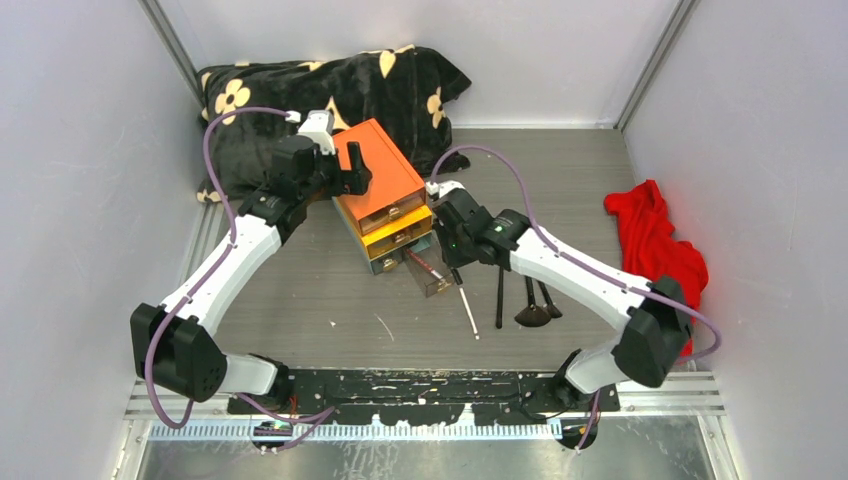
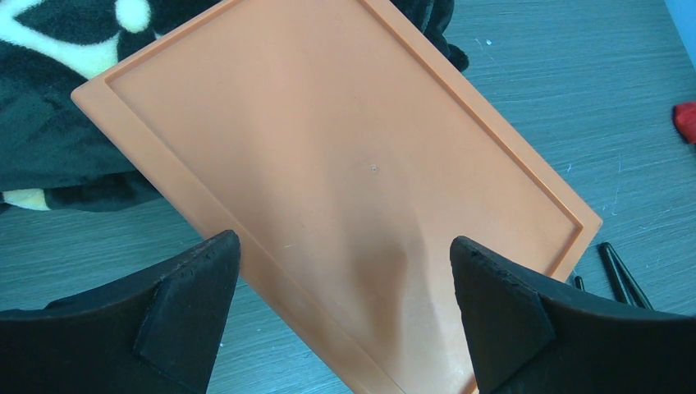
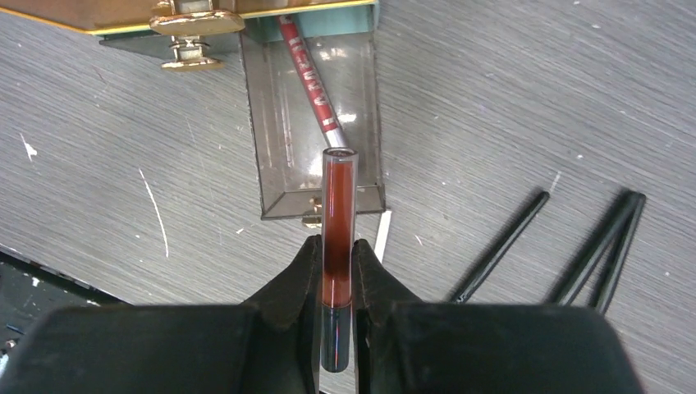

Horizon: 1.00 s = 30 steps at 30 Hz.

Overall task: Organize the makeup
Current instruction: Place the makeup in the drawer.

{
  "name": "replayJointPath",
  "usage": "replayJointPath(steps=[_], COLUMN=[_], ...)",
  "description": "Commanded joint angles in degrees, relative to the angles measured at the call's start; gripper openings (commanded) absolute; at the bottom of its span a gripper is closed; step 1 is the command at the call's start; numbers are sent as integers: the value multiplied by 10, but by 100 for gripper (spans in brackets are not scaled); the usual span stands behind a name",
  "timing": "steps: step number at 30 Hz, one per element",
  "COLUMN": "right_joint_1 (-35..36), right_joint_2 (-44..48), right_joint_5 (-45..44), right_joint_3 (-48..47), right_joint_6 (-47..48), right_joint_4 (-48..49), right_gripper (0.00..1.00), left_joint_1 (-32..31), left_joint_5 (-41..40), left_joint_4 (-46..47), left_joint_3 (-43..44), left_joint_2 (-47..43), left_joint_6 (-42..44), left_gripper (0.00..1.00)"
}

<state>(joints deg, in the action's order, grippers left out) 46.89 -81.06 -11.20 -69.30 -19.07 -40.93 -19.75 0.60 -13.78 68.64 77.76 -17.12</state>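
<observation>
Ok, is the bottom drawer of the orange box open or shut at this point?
Open. The clear bottom drawer is pulled out from the box, with a red stick lying inside.

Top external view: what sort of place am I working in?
Most likely a lab robot test booth, not a real dressing room: plain white panel walls framed by aluminium corner rails, a grey wood-grain tabletop, and a black mounting plate at the near edge.
</observation>
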Motion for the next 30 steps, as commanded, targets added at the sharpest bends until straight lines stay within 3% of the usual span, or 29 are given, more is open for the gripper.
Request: replayJointPath(steps=[1, 15, 21, 22, 28, 30], right_joint_1=[3, 0, -5, -6, -6, -6], right_joint_2=[-54, -148, -165, -170, -182, -180], right_joint_5=[34, 51, 36, 30, -6, -7], right_joint_3=[-32, -71, -79, -80, -74, -70], right_joint_6=[30, 40, 37, 37, 33, 31], right_joint_4=[-12, 54, 82, 84, 100, 106], right_gripper=[1, 1, 7, 10, 58, 67], left_joint_1=[6, 7, 6, 7, 7, 6], left_joint_5=[-6, -10, -11, -11, -14, -15], left_joint_4=[-72, -81, -81, -81, -84, -84], left_joint_3=[-19, -16, -17, -16, -14, -12], left_joint_2=[0, -13, -14, -13, -17, -17], left_joint_6=[-7, 0, 1, 0, 4, 5], left_gripper=[100, 100, 100, 100, 100, 100])
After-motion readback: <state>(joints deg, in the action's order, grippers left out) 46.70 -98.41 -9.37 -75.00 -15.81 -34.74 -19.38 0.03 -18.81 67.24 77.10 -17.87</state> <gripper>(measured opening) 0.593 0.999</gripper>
